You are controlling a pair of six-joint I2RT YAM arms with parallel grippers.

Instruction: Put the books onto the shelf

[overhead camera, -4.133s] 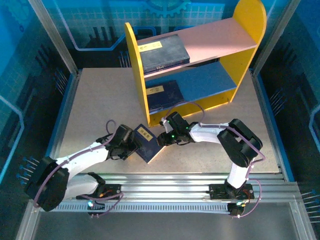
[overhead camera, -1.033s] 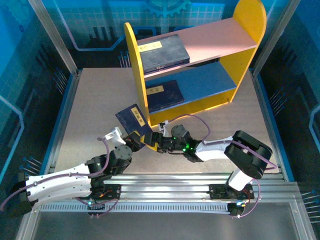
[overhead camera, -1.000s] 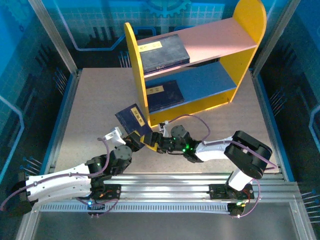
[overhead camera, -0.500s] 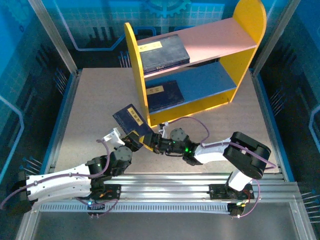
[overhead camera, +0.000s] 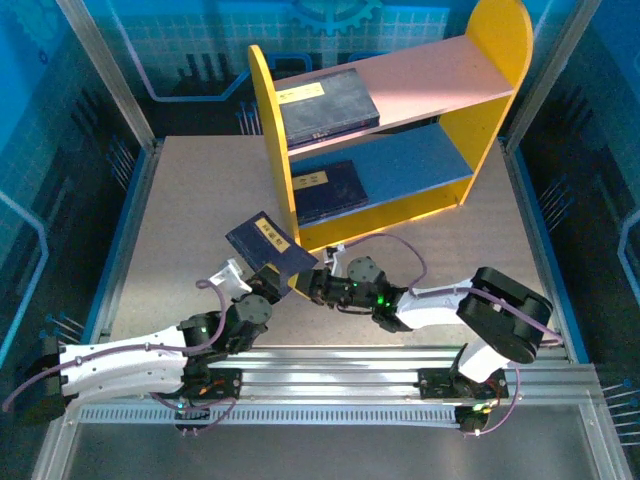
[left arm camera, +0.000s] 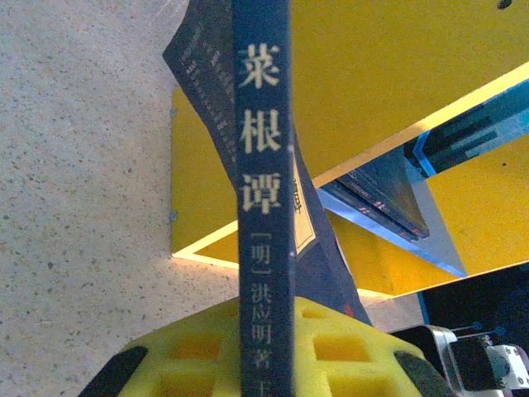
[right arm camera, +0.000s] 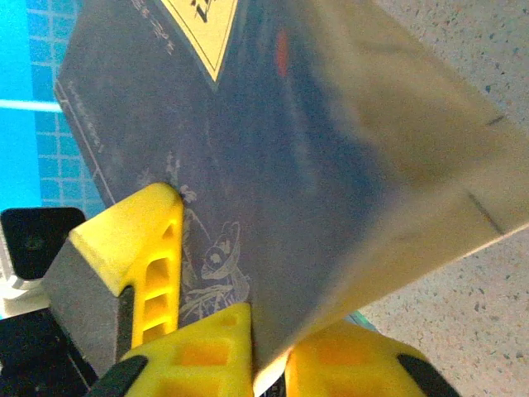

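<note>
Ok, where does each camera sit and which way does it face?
Top external: above and behind the bases, looking down on table, shelf and both arms; left gripper and right gripper hold one raised book.
Left wrist: along its yellow fingers, up the book's spine toward the shelf.
Right wrist: along its fingers, across the book's cover.
Shared: all three show that book.

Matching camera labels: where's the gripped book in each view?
Top external: held book centre, at the near-left corner of the shelf.
Left wrist: held book spine-on, upright, centre.
Right wrist: held book cover across upper middle.
Shared landmark: speckled table.
</note>
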